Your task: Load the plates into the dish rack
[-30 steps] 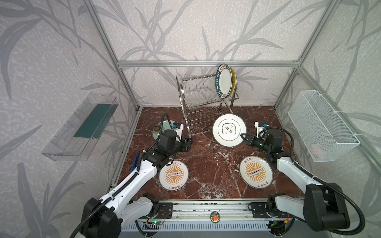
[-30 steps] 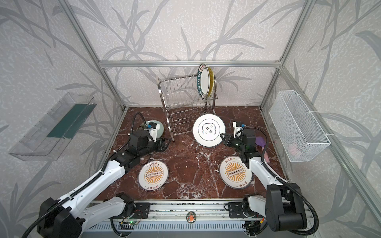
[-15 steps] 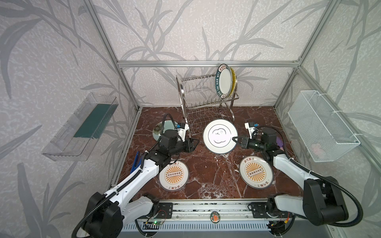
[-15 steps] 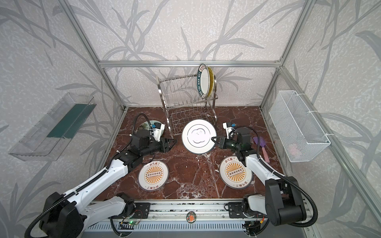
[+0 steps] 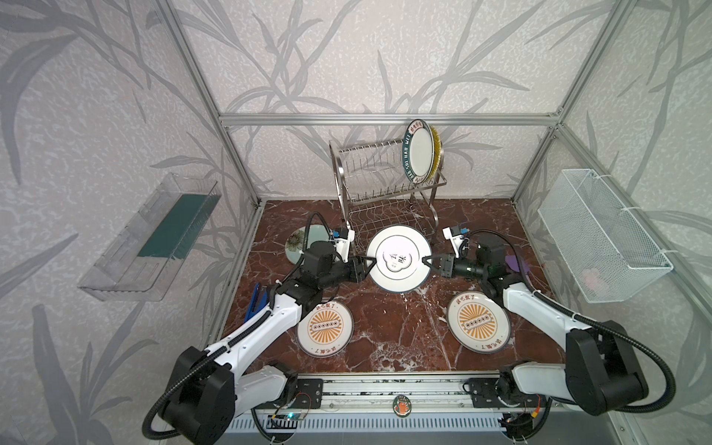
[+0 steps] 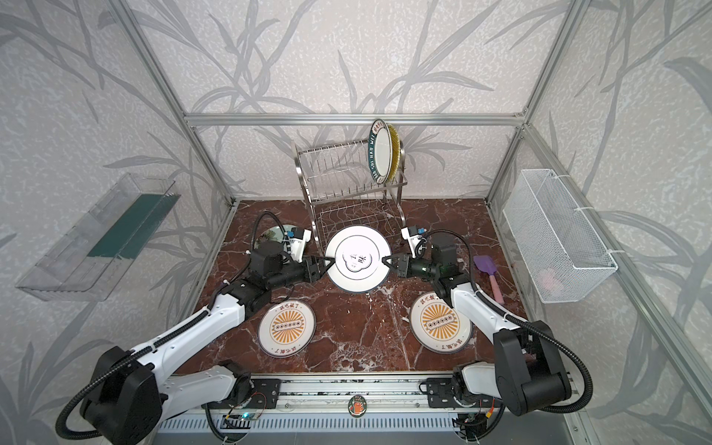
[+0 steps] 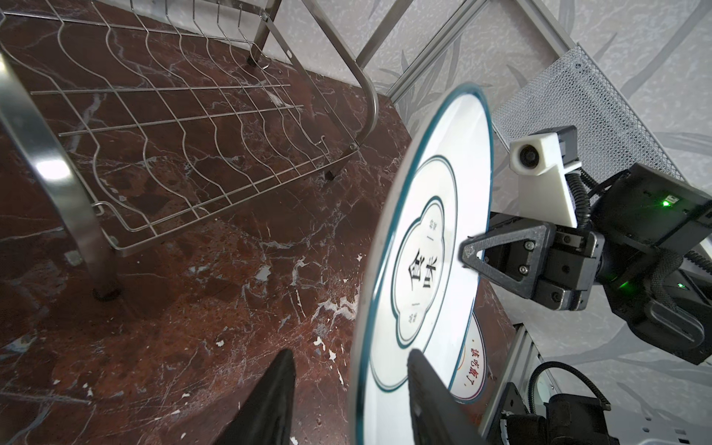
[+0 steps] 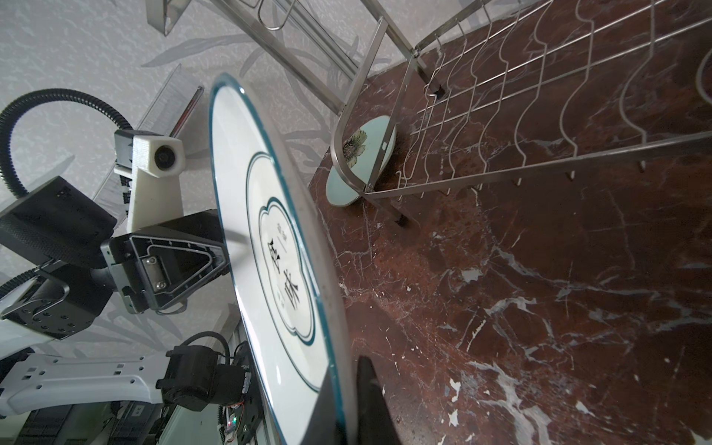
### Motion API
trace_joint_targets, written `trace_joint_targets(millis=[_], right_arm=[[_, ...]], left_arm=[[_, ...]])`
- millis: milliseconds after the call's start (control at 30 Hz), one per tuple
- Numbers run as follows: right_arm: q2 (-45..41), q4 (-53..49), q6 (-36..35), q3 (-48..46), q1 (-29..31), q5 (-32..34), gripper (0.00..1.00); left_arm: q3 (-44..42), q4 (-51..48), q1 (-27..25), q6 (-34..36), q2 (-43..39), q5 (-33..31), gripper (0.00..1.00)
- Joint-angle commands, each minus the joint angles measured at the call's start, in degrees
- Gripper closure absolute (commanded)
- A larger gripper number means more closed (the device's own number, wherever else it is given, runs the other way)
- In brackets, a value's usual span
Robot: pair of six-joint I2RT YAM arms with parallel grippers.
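Observation:
A white plate with a dark outline motif (image 5: 398, 259) (image 6: 356, 258) hangs above the table in front of the dish rack (image 5: 385, 181) (image 6: 339, 173). My right gripper (image 5: 425, 262) (image 8: 348, 366) is shut on its right rim. My left gripper (image 5: 371, 264) (image 7: 348, 354) stands open, its fingers on either side of the left rim. A green-rimmed plate (image 5: 419, 156) and a yellow plate (image 5: 437, 154) stand upright in the rack's top tier. Two orange sunburst plates (image 5: 324, 327) (image 5: 479, 321) lie flat at the front. A celadon plate (image 5: 298, 242) (image 8: 360, 162) lies left of the rack, partly hidden by my left arm.
A white mesh basket (image 5: 601, 239) hangs on the right wall and a clear tray (image 5: 150, 235) on the left wall. A purple spatula (image 6: 489, 277) lies by my right arm. A blue object (image 5: 254, 304) lies at the table's left edge. The rack's lower tier (image 7: 173, 115) holds nothing.
My right gripper has carried the motif plate leftward to the middle. My left gripper has swung right from beside the celadon plate to the motif plate's left rim.

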Motion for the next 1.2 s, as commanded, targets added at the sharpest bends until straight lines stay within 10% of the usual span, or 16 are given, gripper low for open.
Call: trace_joint_targets(millis=[0,600,1167], right_arm=[[-0.1,5.0,1.1,2.1,0.9,-2.3,1.0],[1.2,7.4,2.9,3.0,2.7,-1.0,1.0],[0.3,11.5,5.6,2.0,3.3,2.1,0.94]], left_arm=[[-1.2,4.3,0.1,-1.1,0.3,1.5,0.59],[-2.1,4.8,0.1,-1.0,-1.2,-1.0,1.0],[-5.3,17.1,0.1,-11.4,-1.2,-5.6,1.0]])
